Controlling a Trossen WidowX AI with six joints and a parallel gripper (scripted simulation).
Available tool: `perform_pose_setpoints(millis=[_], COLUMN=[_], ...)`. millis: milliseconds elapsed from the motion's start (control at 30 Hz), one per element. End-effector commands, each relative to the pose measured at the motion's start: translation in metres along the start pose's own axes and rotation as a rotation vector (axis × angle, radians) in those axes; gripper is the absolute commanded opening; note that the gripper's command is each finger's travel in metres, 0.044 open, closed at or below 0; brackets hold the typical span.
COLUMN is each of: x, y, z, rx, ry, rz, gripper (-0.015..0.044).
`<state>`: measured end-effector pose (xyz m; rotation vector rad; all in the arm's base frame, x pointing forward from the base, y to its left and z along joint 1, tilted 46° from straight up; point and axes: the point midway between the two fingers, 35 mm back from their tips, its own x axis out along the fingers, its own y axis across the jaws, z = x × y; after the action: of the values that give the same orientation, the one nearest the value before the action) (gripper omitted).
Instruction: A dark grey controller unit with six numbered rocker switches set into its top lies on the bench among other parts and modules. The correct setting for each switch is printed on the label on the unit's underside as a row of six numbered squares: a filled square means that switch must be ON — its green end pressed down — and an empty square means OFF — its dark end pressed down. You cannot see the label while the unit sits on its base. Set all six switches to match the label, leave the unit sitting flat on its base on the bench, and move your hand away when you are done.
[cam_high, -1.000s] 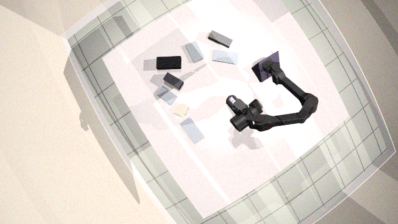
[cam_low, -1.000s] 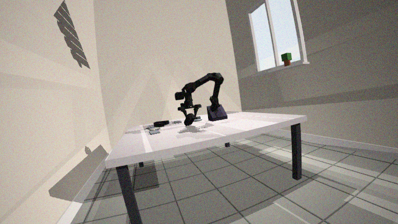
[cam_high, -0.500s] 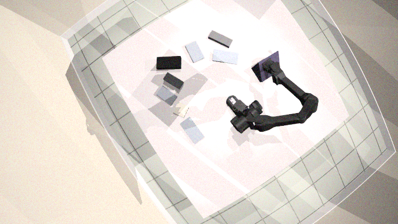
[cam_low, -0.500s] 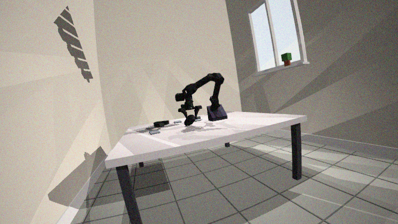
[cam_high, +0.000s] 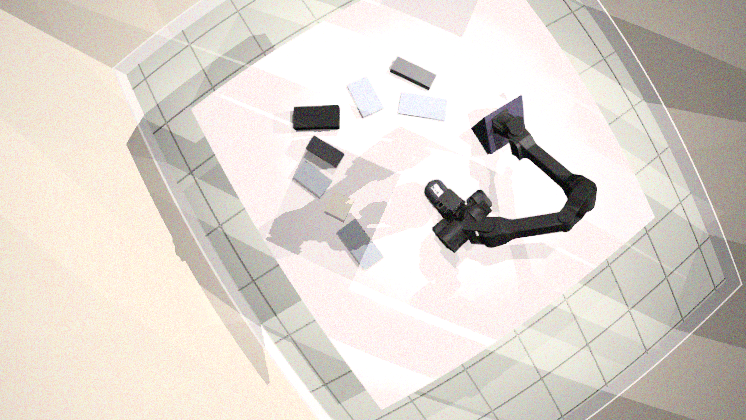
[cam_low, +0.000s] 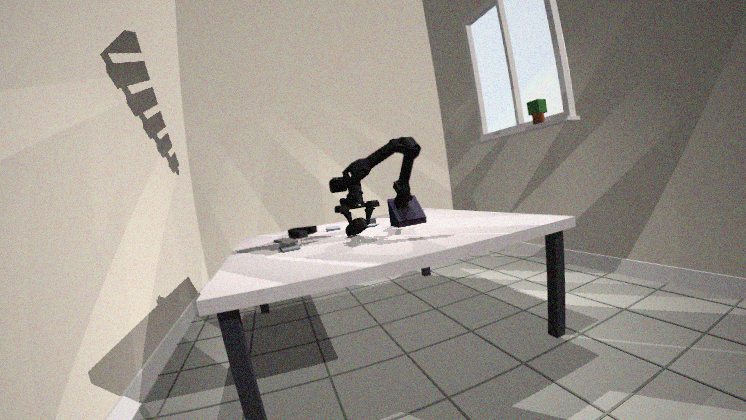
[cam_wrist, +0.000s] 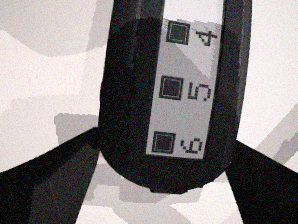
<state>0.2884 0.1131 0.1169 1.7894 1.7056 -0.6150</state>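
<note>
The dark grey controller unit (cam_high: 437, 189) (cam_low: 357, 226) (cam_wrist: 125, 100) is held tilted, with its underside towards the wrist camera. My gripper (cam_low: 358, 221) (cam_wrist: 162, 139) is shut on it, one finger at each long side. In the wrist view the label (cam_wrist: 192, 120) shows filled squares at 4 (cam_wrist: 178, 32), 5 (cam_wrist: 171, 87) and 6 (cam_wrist: 163, 142). The squares for 1, 2 and 3 are out of the wrist view, and too small to read in the top view. The rocker switches are hidden. In the exterior view the unit's lower edge is close to the bench; whether it touches is unclear.
A black box (cam_high: 316, 117), a smaller dark box (cam_high: 324, 151) and a grey box (cam_high: 412, 73) lie on the bench. Pale flat plates (cam_high: 364, 97) (cam_high: 421, 106) (cam_high: 312, 178) and a small beige plate (cam_high: 338, 211) lie around them. The arm stands on a purple block (cam_low: 407, 213).
</note>
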Motion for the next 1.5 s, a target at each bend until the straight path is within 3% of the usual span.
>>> perform_pose_setpoints(millis=[0, 1467], x=[0.003, 0.036], y=[-0.002, -0.002], z=[0.003, -0.005], rx=[0.017, 0.017], ry=[-0.013, -0.012], rz=[-0.002, -0.002], gripper=[0.0338, 0.0338])
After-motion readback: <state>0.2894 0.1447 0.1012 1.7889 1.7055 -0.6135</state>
